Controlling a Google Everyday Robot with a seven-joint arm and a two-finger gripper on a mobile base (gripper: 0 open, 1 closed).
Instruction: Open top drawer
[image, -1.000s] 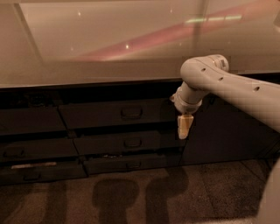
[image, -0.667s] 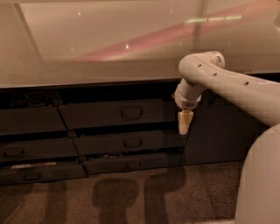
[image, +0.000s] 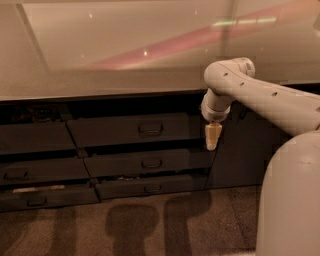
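Camera view gives you the top drawer (image: 110, 131) just under the pale counter (image: 100, 60), its loop handle (image: 150, 129) at centre. Your gripper (image: 213, 140) hangs pointing down at that drawer's right end — well right of the handle — wide open but seen edge-on as one pale wedge, gripping nothing. A shorter drawer (image: 120, 165) sits directly below.
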